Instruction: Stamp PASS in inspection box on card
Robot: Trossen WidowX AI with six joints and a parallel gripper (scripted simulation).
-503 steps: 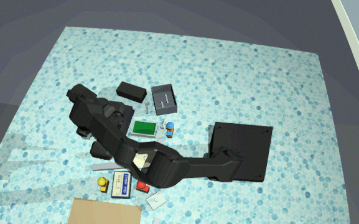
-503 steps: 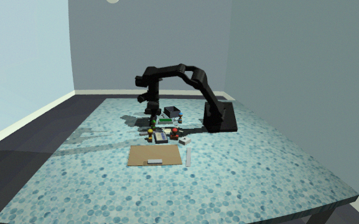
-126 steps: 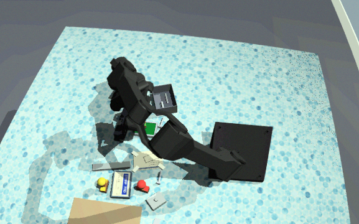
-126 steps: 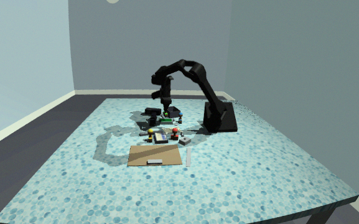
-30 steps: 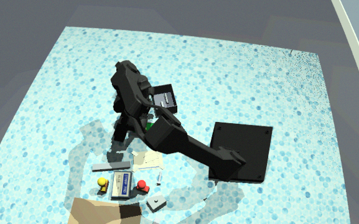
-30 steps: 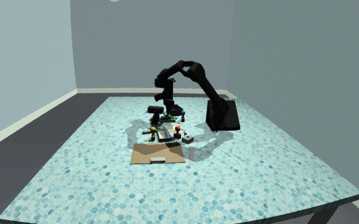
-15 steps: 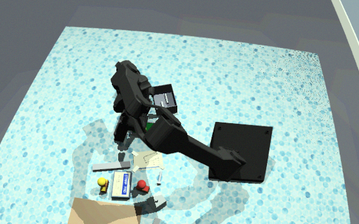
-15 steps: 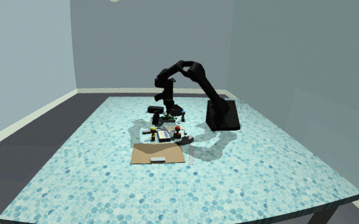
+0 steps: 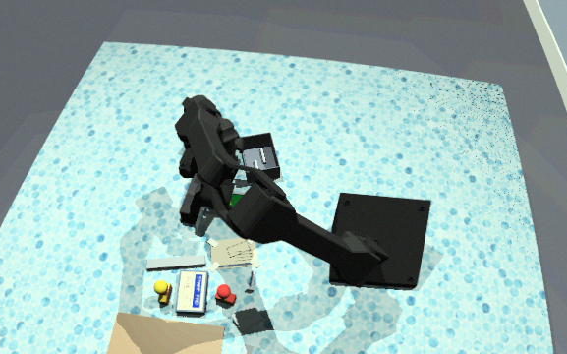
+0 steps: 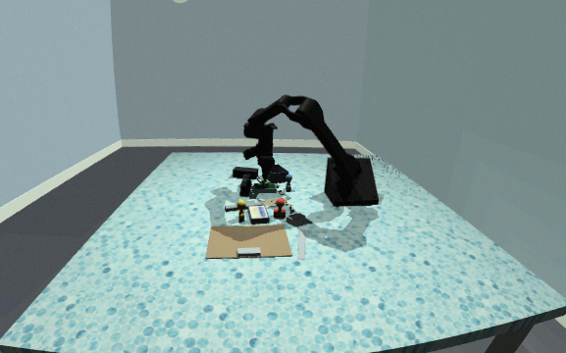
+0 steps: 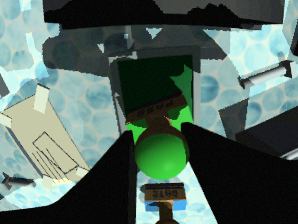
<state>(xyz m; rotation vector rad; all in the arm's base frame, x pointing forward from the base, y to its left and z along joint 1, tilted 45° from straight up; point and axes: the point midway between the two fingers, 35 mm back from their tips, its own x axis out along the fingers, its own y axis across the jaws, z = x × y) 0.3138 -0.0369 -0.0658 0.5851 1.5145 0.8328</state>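
My gripper [image 11: 157,133] [image 10: 265,182] is shut on the PASS stamp, just below its green ball knob [image 11: 162,156]. The stamp's base [image 11: 157,107] is turned slightly and lies over the near half of the open green ink pad [image 11: 145,75] [image 9: 236,200] [image 10: 269,186]. Whether the base touches the pad cannot be told. The arm hides the stamp in the top view. The beige card [image 11: 30,120] [image 9: 219,255] is taped down beside the pad, at the left in the wrist view. It bears an outlined box and several printed lines.
A DATE stamp [image 11: 165,193] stands close by the pad. A black tray [image 9: 275,169] lies beyond it. A lidded stamp pad [image 9: 185,292] lies between a yellow-knobbed stamp [image 9: 161,287] and a red-knobbed stamp [image 9: 224,291]. A grey bar [image 9: 176,263] and cardboard [image 9: 190,336] lie near them.
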